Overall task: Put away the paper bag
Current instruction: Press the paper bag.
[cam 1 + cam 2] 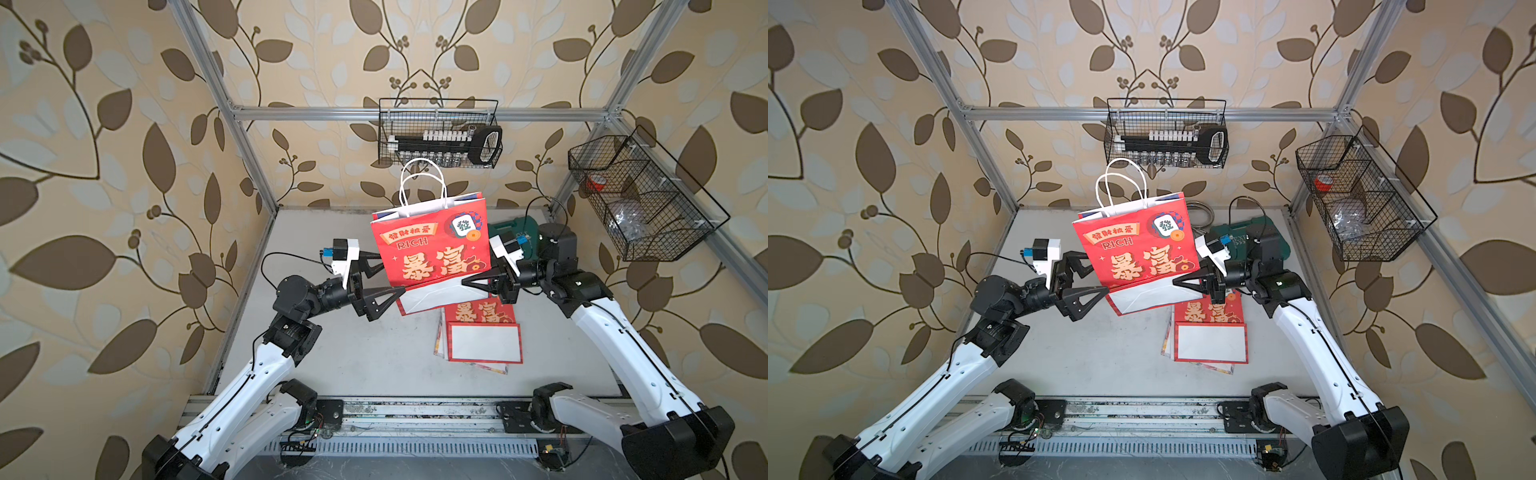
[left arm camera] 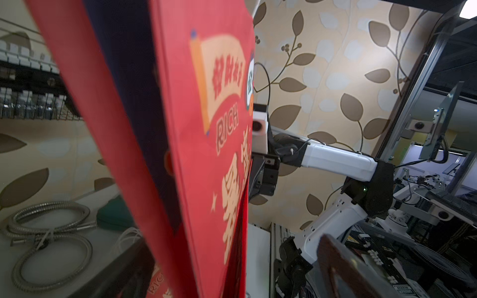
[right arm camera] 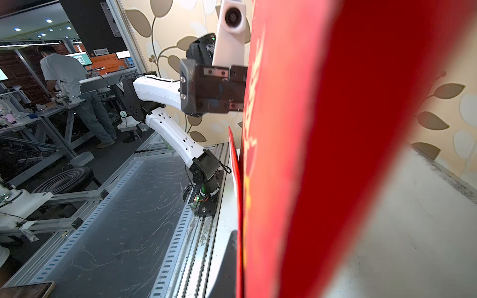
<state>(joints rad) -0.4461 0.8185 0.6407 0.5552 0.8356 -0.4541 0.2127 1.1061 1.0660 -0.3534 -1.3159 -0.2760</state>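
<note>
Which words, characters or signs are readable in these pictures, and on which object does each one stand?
"RICH": upright red paper bag with white handles, below its scroll banner.
"暴富": large gold characters on the same bag's front.
"發": mahjong tile picture on the same bag.
"暴富": flat folded red paper bag lying below it.
Scroll banner characters: too small to read.
White lettering on dark green case: partly hidden, unreadable.
</note>
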